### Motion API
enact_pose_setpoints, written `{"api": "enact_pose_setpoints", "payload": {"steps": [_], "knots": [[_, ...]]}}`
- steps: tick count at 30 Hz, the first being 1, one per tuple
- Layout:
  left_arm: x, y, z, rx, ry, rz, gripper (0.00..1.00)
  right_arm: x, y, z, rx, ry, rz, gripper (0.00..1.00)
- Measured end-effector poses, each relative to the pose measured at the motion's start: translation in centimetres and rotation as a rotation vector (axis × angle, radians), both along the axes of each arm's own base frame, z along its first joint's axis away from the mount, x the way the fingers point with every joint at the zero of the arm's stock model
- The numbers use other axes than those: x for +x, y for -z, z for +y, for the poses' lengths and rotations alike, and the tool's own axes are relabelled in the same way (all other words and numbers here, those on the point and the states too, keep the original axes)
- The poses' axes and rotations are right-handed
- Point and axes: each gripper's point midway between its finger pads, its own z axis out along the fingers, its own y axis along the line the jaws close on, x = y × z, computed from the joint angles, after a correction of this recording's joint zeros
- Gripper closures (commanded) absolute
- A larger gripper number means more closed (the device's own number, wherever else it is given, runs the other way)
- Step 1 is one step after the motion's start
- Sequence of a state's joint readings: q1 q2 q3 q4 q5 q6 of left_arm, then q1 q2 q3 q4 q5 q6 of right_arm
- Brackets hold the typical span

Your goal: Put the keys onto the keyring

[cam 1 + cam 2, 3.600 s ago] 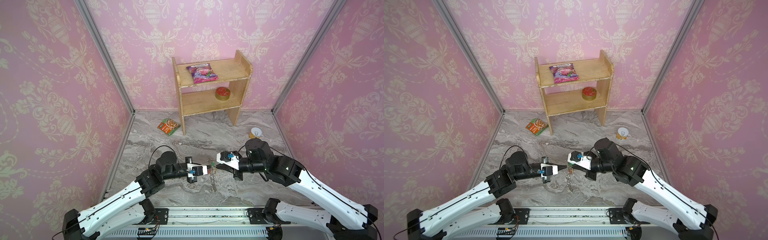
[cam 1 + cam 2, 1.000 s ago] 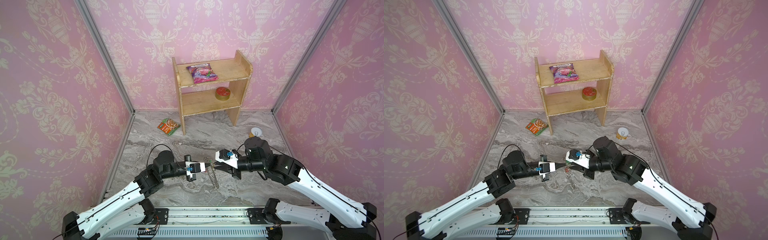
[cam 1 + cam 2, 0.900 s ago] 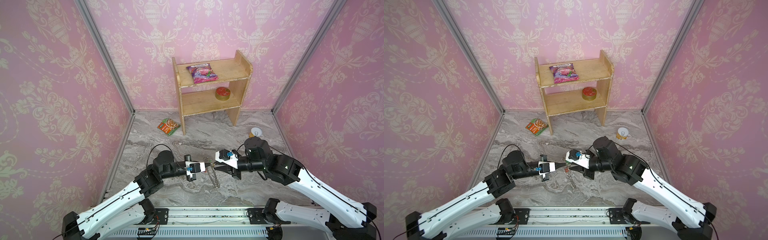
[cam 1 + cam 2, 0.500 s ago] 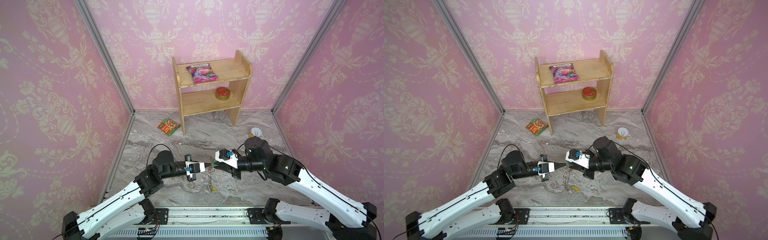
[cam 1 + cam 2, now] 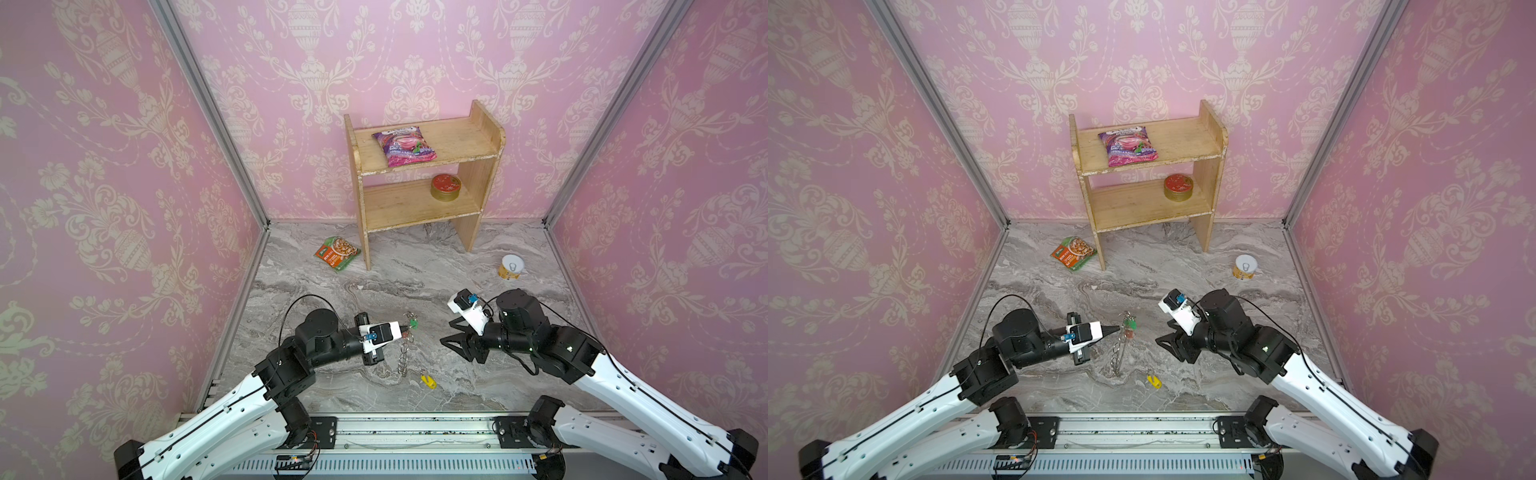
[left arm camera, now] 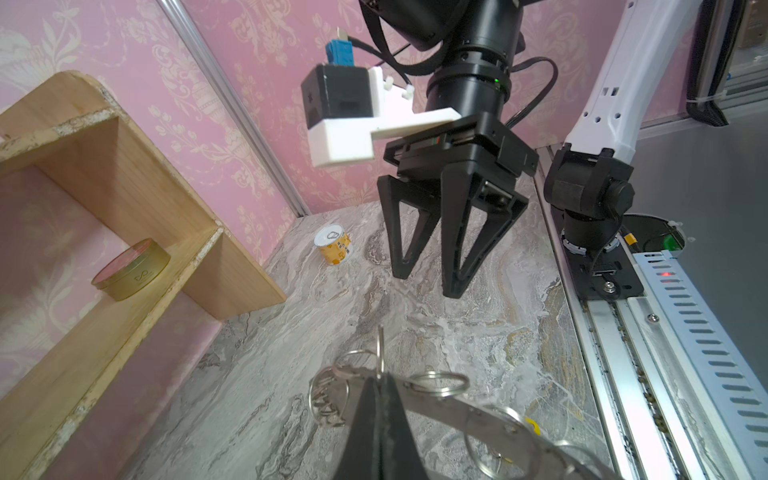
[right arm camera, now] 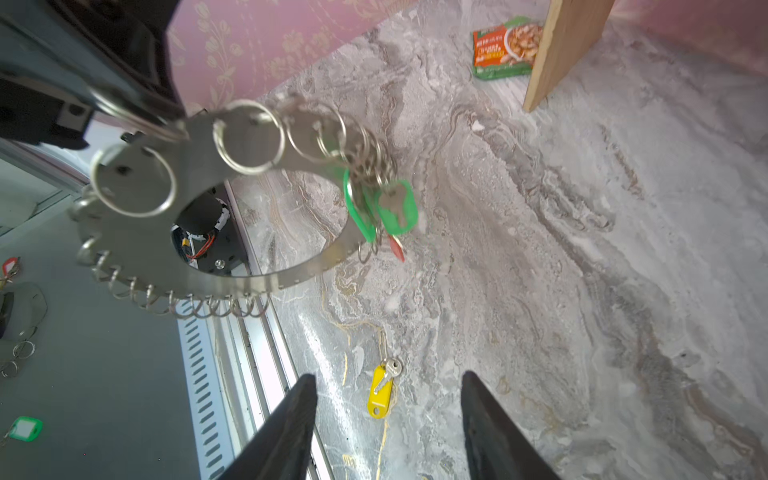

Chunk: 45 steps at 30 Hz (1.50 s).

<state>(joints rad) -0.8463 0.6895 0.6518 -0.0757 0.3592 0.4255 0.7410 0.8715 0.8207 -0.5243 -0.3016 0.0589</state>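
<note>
The right gripper [image 7: 387, 375] is spread and empty, hanging over the marble floor to the right of the keyring [image 7: 249, 284]. The left gripper [image 5: 404, 330] is pressed together on the keyring's rim and holds it off the floor, so it shows edge-on in both top views. Green-tagged keys [image 7: 399, 208] and a red tag [image 7: 397, 249] hang from wire loops on the keyring's far part.

The yellow-tagged key [image 7: 380, 392] is not on it. It lies flat and loose on the floor, on the rail side of the keyring and apart from it. In the right wrist view it sits straight ahead between the spread fingers, with its long axis roughly along the reach: tag end nearer, metal end farther. The right arm is free and looks slightly the nearer, so the pick likely falls to it.

Well beyond the keyring stands a wooden shelf [image 5: 484, 174]. A pink snack packet [image 5: 404, 146] lies on its top board and a gold tin [image 5: 445, 188], lid on, sits on the lower board. A green-orange packet [image 5: 336, 258] lies by the shelf's leg. A small yellow can [image 5: 512, 267], far right of the keyring, is sealed. The contents of the tin and the can are hidden.
</note>
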Motion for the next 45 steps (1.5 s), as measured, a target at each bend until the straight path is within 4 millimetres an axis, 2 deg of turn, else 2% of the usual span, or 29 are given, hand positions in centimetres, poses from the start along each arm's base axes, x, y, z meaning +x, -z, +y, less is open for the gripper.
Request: {"api": "enact_pose_setpoints", "payload": {"steps": [6,12,18,24,30,39,45], "knots": [[0.3,1.5,1.8,0.021,-0.09,0.056,1.0,-0.2,7.7,0.6,-0.081,0.132,0.288,0.57],[0.2,2.4,3.1,0.041,-0.148,0.107,1.0,-0.7,12.3,2.1,-0.172,0.301,0.486,0.59],[-0.4,2.2,4.6,0.025,-0.186,0.124,1.0,-1.8,13.2,4.4,-0.218,0.439,0.551,0.66],[-1.1,2.7,5.4,0.039,-0.193,0.149,1.0,-2.2,15.5,6.2,-0.332,0.556,0.614,0.64],[-2.0,2.6,6.4,0.025,-0.194,0.149,1.0,-2.3,16.2,5.6,-0.411,0.649,0.635,0.65],[-2.8,3.8,7.3,0.027,-0.197,0.164,1.0,-2.6,16.5,6.0,-0.491,0.697,0.629,0.76],[-3.2,3.9,7.8,0.028,-0.197,0.166,1.0,-2.7,17.6,5.5,-0.545,0.73,0.639,0.76]]}}
